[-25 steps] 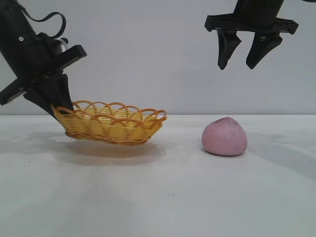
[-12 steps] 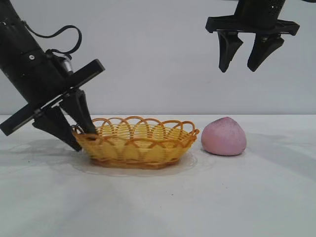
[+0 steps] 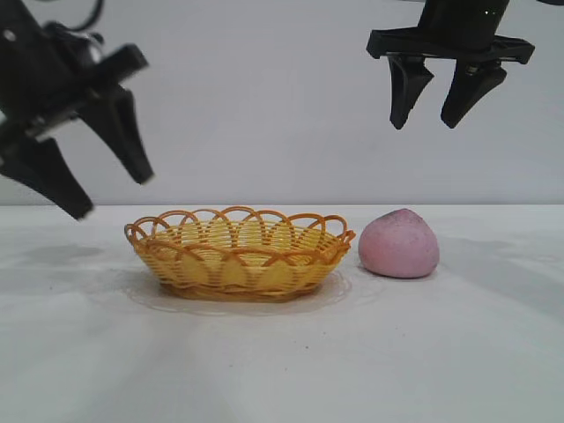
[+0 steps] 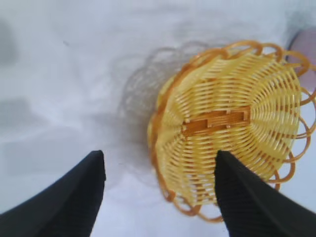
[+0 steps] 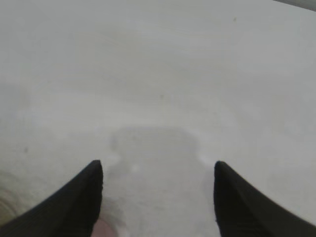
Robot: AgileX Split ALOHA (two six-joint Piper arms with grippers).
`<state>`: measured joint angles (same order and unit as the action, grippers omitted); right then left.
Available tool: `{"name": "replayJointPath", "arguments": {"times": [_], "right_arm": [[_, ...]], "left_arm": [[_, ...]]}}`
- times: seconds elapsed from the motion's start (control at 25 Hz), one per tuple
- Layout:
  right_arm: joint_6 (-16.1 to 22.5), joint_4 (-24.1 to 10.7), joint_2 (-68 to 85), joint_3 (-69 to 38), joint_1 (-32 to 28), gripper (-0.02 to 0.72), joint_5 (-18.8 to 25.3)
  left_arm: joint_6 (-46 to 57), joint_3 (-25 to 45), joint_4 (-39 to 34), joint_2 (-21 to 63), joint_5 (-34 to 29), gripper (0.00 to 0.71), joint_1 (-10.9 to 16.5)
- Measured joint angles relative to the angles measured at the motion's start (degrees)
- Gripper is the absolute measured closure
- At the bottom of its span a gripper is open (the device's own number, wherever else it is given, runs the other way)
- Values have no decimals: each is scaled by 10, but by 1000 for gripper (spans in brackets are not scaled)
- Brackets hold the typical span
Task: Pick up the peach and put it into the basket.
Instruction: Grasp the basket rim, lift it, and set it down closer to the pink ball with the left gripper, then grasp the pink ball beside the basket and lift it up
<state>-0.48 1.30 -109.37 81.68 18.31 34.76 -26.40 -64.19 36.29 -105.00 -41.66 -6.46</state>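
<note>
The yellow-orange wicker basket (image 3: 240,251) rests flat on the white table, left of centre; it also shows in the left wrist view (image 4: 232,123). The dusty-pink peach (image 3: 398,244) sits on the table just right of the basket, close to its rim. A sliver of the peach shows in the left wrist view (image 4: 308,47) and at the edge of the right wrist view (image 5: 104,231). My left gripper (image 3: 113,196) is open and empty, raised above the table to the basket's left. My right gripper (image 3: 425,122) is open and empty, high above the peach.
The white table (image 3: 282,352) runs to a plain pale wall behind. Nothing else stands on it.
The left gripper set the basket down beside the peach, let go of its rim and rose up and to the left. The right gripper has stayed still.
</note>
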Motion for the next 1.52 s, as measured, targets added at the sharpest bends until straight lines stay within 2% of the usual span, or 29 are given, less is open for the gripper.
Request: {"name": "replayJointPath", "arguments": {"times": [0.16, 0.24, 0.48, 0.6, 0.68, 0.76, 0.84, 0.92, 0.96, 1.08, 1.28, 1.4, 1.52], "right_arm": [[-11, 18, 0, 0, 0, 289, 2], [-14, 21, 0, 0, 0, 289, 2], [-18, 22, 0, 0, 0, 289, 10], [-18, 22, 0, 0, 0, 289, 14], [-19, 25, 0, 0, 0, 289, 16], [-20, 27, 0, 0, 0, 289, 18], [-27, 33, 0, 0, 0, 289, 20], [-33, 37, 0, 0, 0, 289, 21], [-35, 40, 0, 0, 0, 289, 21], [-46, 46, 0, 0, 0, 289, 27], [-49, 46, 0, 0, 0, 289, 36], [-50, 47, 0, 0, 3, 289, 40], [-55, 53, 0, 0, 7, 289, 49]], "left_arm": [[149, 0, -234, 35, 9, 286, 6], [200, 0, -300, 47, 19, 286, 7], [277, 0, -392, 53, 32, 286, 7], [313, 7, -429, 91, 32, 286, 8], [330, 22, -448, 155, 31, 286, 8], [337, 52, -454, 240, 22, 361, 8], [337, 95, -456, 350, -6, 353, 8], [337, 152, -458, 457, -48, 353, 8], [337, 177, -457, 518, -66, 394, 8], [337, 249, -446, 697, -118, 379, 8], [337, 303, -432, 956, -227, 379, 8], [338, 317, -416, 1044, -290, 379, 8], [338, 329, -404, 1061, -315, 379, 8]]}}
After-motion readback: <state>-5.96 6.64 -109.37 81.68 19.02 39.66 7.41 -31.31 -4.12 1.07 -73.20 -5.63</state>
